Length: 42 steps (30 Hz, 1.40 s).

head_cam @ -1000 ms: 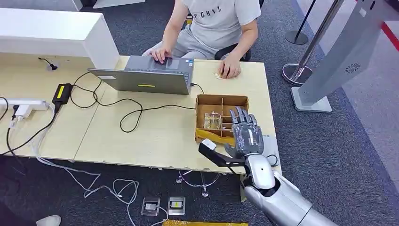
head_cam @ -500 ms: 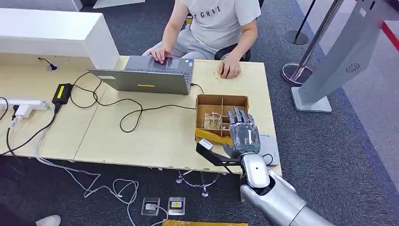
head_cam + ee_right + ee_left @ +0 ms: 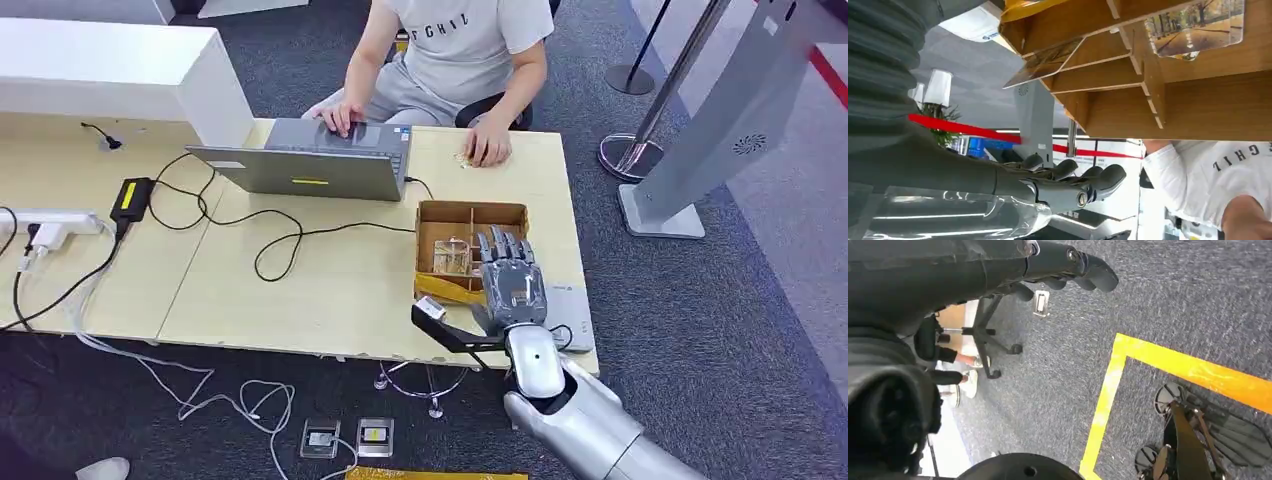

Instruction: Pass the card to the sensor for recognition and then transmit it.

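Right hand (image 3: 512, 285) is above the near right corner of the wooden divided box (image 3: 440, 215), palm down, fingers (image 3: 505, 246) extended and slightly spread over the box's right-side compartments. In the right wrist view the fingers (image 3: 1083, 180) are straight, side by side, w/ nothing between them; no contact w/ the box walls is visible. The hand holds nothing.

Task item: a card (image 3: 1043, 62) leans tilted in a box compartment, one edge against a divider, per right wrist view. In the same view a clear card/plate w/ a tree-scene print (image 3: 1195, 27) is in a neighbouring compartment; in the head view it shows as a transparent piece (image 3: 452, 255) standing in the box's left section, just beside the right hand's fingers. Which of the two is the task card cannot be told.

A grey flat pad (image 3: 570, 310) lies on the table (image 3: 330, 280) at the near right corner, partly under the right wrist. A black bracket w/ a white tip (image 3: 440, 320) projects from the right forearm over the table's near edge.

Left hand (image 3: 1068, 267) hangs over grey carpet w/ yellow floor tape (image 3: 1148, 360); its dark fingers are extended. They grip nothing.

A person (image 3: 460, 50) sits at the far side of the table, one hand on the laptop (image 3: 310, 165), the other resting on the tabletop. Black cables (image 3: 270, 240) run from the laptop across the table to a power brick (image 3: 132, 195) and a white power strip (image 3: 50, 222). A grey standing kiosk (image 3: 720, 130) is on the carpet to the right of the table.
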Motion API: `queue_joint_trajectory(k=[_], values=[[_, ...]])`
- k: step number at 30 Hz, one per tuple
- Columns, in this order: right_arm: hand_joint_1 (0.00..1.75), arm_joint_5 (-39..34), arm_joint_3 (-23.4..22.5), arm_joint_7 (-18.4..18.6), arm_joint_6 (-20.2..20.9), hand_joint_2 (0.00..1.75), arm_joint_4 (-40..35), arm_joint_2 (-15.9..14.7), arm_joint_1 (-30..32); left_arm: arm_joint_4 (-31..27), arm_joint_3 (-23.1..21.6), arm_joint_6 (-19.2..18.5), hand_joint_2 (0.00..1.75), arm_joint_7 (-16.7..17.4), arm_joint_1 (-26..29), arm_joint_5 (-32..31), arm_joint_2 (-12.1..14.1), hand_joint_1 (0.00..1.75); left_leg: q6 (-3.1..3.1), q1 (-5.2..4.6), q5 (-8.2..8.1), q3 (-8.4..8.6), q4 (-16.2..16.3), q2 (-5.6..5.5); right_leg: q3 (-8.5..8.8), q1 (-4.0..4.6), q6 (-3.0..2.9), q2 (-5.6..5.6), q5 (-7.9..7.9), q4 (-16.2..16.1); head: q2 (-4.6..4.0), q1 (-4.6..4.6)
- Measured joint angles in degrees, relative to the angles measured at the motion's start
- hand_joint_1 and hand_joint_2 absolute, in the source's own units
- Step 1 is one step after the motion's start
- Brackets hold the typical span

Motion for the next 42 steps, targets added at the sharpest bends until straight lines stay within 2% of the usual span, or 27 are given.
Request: queue_joint_trajectory(k=[9, 20, 41, 42], values=[[0.0, 0.94, 0.0, -0.04, 0.35, 1.75, 2.01, 1.53, -0.44, 0.0, 0.0, 0.41, 0.0, 0.5, 0.0, 0.07, -0.17, 0.0, 0.0, 0.0, 0.0, 0.0, 0.0, 0.0, 0.0, 0.0, 0.0, 0.0, 0.0, 0.0, 0.0, 0.02], [0.0, 2.82, -1.09, 1.14, 2.93, 1.75, 3.83, 2.88, -0.92, 0.0, 0.0, 1.07, 0.0, 0.57, 0.0, 0.37, -0.46, 0.0, 0.0, 0.0, 0.0, 0.0, 0.0, 0.0, 0.0, 0.0, 0.0, 0.0, 0.0, 0.0, 0.0, 0.0], [0.0, 4.28, -4.2, 2.16, 3.83, 1.75, 7.63, 3.23, -1.12, 0.0, 0.0, 0.94, 0.0, 0.96, 0.0, -0.07, -0.72, 0.0, 0.0, 0.0, 0.0, 0.01, 0.0, 0.01, -0.01, 0.0, 0.0, 0.01, 0.0, 0.0, 0.0, 0.0], [0.07, 4.28, -4.33, 2.16, 3.91, 1.75, 7.85, 3.23, -1.08, 0.0, 0.0, 0.94, 0.0, 0.96, 0.0, -0.07, -0.72, 0.0, 0.0, 0.0, 0.0, 0.01, 0.0, 0.01, -0.01, 0.0, 0.0, 0.01, 0.0, 0.0, 0.0, 0.0]])
